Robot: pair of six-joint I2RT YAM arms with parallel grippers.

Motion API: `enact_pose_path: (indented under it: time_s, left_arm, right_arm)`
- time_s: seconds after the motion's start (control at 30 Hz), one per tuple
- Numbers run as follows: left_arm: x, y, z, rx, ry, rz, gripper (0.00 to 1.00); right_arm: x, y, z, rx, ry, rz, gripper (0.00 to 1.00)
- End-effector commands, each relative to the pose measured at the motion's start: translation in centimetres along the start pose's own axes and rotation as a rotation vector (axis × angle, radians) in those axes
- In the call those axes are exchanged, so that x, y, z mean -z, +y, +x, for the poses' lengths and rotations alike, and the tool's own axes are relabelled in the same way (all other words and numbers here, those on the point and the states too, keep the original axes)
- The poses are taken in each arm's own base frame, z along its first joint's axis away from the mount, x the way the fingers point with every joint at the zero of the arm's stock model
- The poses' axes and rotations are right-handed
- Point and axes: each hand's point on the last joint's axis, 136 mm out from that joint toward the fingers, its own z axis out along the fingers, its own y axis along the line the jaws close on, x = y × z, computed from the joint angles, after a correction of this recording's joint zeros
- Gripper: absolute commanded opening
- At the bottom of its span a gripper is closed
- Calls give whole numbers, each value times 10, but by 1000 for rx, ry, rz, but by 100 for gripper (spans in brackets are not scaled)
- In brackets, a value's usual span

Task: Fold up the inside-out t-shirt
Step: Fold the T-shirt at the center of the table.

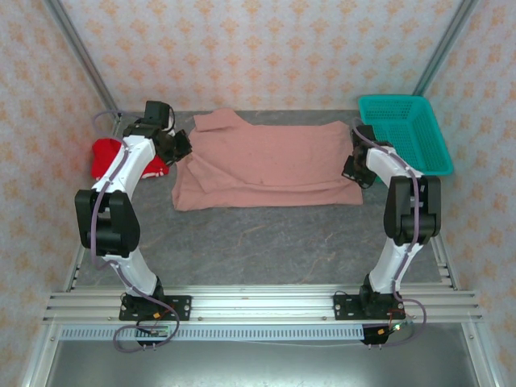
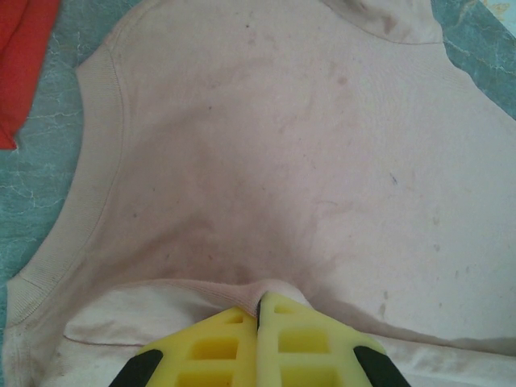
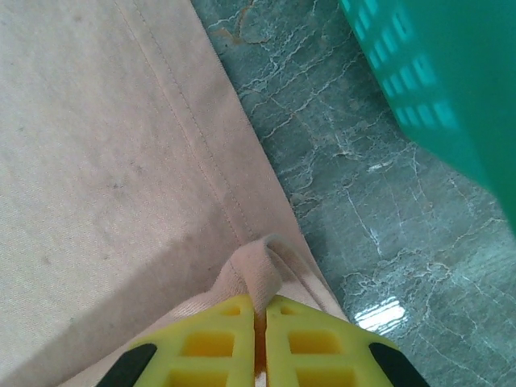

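The inside-out t-shirt (image 1: pixel 266 161) lies flat on the table (image 1: pixel 266 242), long axis running side to side between the arms; left gripper (image 2: pixel 258 300) is closed, pinching cloth at its left end; right gripper (image 3: pixel 260 300) is closed, pinching the right hem edge.

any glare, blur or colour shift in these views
Right wrist: a bright glare patch on the table beside the right hand; the teal basket is soft, out of focus; a shadow crosses the t-shirt lower left. Left wrist: the t-shirt looks washed out, paler than in the top external view, which is evenly lit and sharp.
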Motion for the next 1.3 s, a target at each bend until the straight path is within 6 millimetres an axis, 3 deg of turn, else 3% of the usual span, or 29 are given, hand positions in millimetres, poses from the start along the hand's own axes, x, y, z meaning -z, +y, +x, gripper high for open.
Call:
enact_pose_path:
  time_s: [0.0,0.5,0.8,1.0,1.1,1.27]
  left_arm:
    - [4,-6,-17,0,-49,14,0]
    - [-7,-12,-28,26,-48,21,0]
    - [-26,-2,-26,32,-24,-16,0]
    - [-36,1,-25,39,-13,-22,0]
    - [-47,6,-23,45,7,-35,0]
    - [-49,8,-24,41,2,-49,0]
  right_arm:
    - [-2,-3,-10,11,-28,39,10]
    - [-10,-2,-12,11,-29,52,10]
    - [-14,6,-36,-16,-81,52,22]
    - [3,13,-41,-3,-112,-2,32]
    - [16,21,-33,19,-116,-79,36]
    - [27,36,1,75,-80,-184,39]
